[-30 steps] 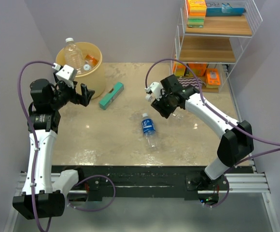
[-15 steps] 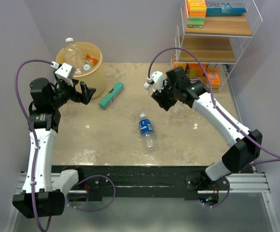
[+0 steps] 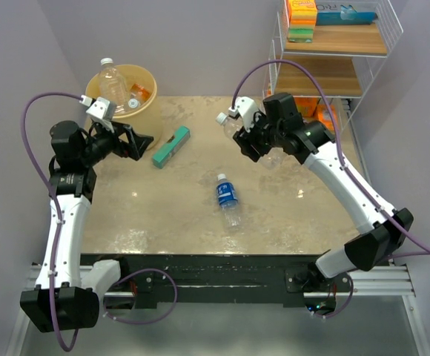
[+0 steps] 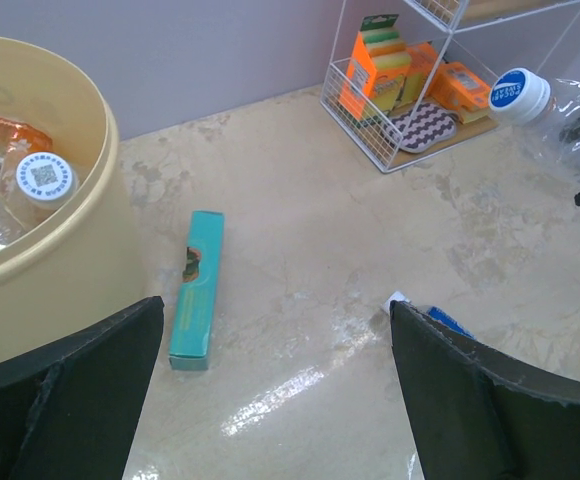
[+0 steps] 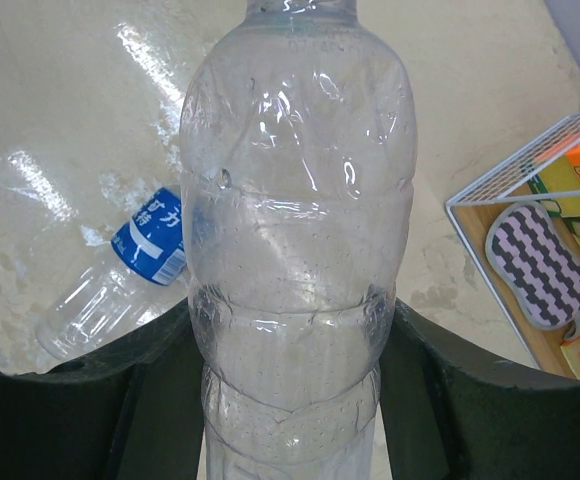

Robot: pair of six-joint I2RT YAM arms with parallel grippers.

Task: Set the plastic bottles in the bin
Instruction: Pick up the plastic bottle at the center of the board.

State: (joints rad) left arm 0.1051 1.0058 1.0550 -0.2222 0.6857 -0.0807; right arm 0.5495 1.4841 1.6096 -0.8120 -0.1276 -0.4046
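Note:
The tan bin stands at the back left and holds several bottles, among them a tall clear one and an orange one. My left gripper is open and empty just in front of the bin, above the table. My right gripper is shut on a clear plastic bottle and holds it in the air at mid-table, cap pointing left. A blue-labelled bottle lies on the table in front of it, and also shows in the right wrist view.
A flat teal box lies on the table right of the bin, seen too in the left wrist view. A white wire rack with sponges and orange packs stands at the back right.
My right arm has lifted the clear bottle and carried it back and a little left. My left gripper has shifted slightly right. The blue-labelled bottle has stayed put.

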